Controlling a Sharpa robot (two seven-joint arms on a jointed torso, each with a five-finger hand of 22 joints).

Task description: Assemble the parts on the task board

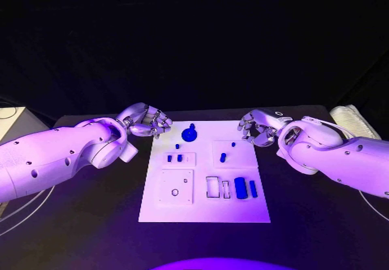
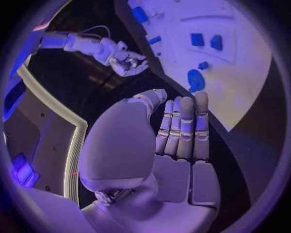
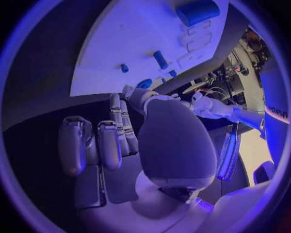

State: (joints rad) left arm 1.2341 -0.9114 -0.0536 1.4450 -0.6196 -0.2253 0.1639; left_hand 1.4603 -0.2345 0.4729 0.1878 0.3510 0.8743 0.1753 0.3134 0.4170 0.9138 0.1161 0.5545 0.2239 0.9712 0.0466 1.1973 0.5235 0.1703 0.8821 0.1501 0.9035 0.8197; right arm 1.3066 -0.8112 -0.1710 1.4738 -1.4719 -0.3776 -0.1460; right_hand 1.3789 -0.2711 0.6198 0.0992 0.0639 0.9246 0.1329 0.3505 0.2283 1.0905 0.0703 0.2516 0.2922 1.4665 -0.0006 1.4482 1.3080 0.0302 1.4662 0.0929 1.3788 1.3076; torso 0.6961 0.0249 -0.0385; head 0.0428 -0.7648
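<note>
Board (image 1: 203, 211) lies mid-table (image 1: 324, 225), long side running away from robot; L hand (image 1: 146, 121) hovers just off board's far-left corner, R hand (image 1: 261, 128) just off its far-right edge, both above table & touching nothing. L hand holds nothing: wrist view shows its fingers (image 2: 182, 126) straight & side by side, thumb alongside, palm bare. R hand also holds nothing; in its wrist view two fingers (image 3: 100, 145) are extended, two curled over, thumb across the front, no part in them. Parts sit on board: round disc w/ peg (image 1: 190, 134) at far end near L hand; small peg (image 1: 233, 144) & another (image 1: 222, 158) in the far-right square; small pegs (image 1: 174, 158) in the left square at mid-board; big cylinder (image 1: 240, 187) & a slimmer bar (image 1: 253, 189) lying near the right edge at the near half, beside two empty rectangular slots (image 1: 212, 187); near-left plate (image 1: 176, 187) has an oval hole. L wrist view shows disc (image 2: 195, 80) just past its fingertips, w/ R hand (image 2: 124, 60) far across; R wrist view shows cylinder (image 3: 197, 10) in board's near half.
</note>
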